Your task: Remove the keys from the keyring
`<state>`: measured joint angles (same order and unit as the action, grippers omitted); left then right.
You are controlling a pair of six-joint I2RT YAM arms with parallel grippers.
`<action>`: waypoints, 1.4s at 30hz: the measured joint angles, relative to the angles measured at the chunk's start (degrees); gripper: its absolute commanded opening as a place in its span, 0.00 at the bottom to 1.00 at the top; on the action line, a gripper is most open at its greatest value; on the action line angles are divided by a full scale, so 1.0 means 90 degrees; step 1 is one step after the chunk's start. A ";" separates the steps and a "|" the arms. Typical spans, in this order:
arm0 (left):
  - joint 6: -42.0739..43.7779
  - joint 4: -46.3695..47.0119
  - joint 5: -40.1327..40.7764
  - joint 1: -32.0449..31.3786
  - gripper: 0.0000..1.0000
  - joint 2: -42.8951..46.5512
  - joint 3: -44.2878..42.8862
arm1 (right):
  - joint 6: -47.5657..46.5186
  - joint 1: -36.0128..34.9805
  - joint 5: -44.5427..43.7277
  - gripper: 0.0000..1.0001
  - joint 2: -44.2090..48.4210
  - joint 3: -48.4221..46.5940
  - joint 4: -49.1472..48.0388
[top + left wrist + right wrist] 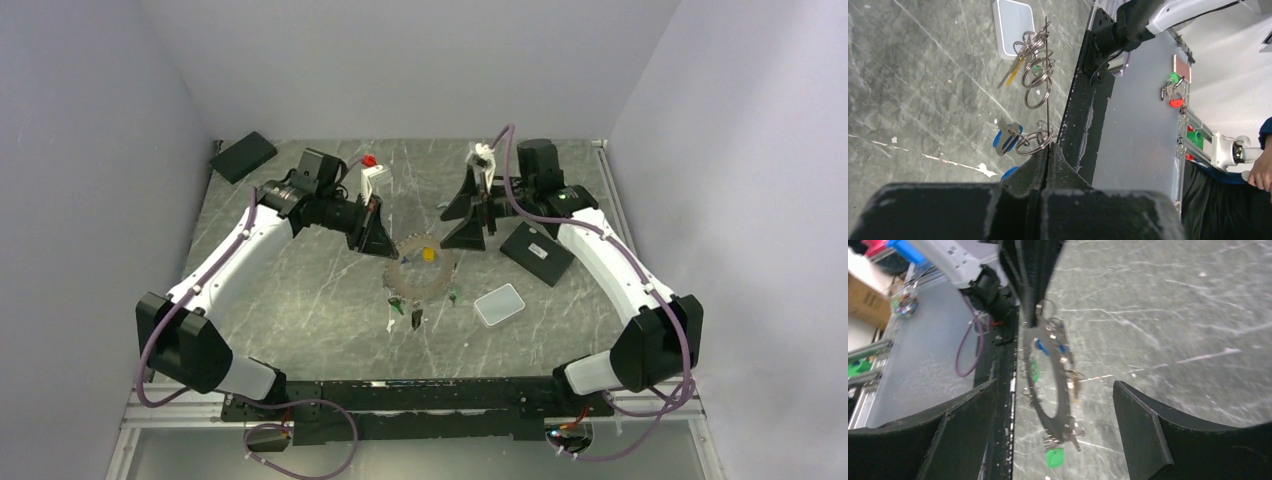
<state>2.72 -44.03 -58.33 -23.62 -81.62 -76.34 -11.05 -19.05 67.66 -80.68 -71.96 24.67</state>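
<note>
dark grey stone-look bench (300,300), veined with pale streaks, inside plain white walls. on it lies a flat pale pad (499,304), a square with rounded corners.

the keyring (420,270) is a large hoop of thin, flat grey sheet near the middle of the bench. it looks toothed because of the small silver keys (1068,375) strung around it on little split rings. some carry bright plastic tags (1054,457) in green, blue and yellow.

the left fingers (1040,165) are black and wedge-shaped, with scuffed edges. they are pressed fully together, pinching the flat band at the hoop's rim. their own camera sees the hoop edge-on as a fine line. whether its far side rests on the bench i cannot tell.

the right fingers (963,430) stand wide apart and hold nothing. in their camera the hoop hangs in the gap between them, apart from both.
</note>
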 measured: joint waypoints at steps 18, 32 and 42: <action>0.1222 -0.1863 0.0114 -0.0350 0.00 -0.0478 -0.0534 | -0.0238 -0.1285 -0.0044 0.55 -0.0335 0.0240 0.0639; 0.1280 -0.1919 0.0066 -0.0350 0.00 -0.0495 -0.0498 | 0.0017 -0.1399 -0.0131 0.80 -0.0427 0.0457 0.0357; 0.1270 -0.1513 0.0017 -0.0345 0.00 -0.0495 -0.0474 | 0.0185 -0.1156 -0.0007 0.93 -0.0398 0.0474 0.0163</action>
<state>14.15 -57.65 -58.17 -26.72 -86.08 -80.60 -9.39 -29.45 67.59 -84.27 -67.70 26.13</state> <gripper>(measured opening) 0.010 0.919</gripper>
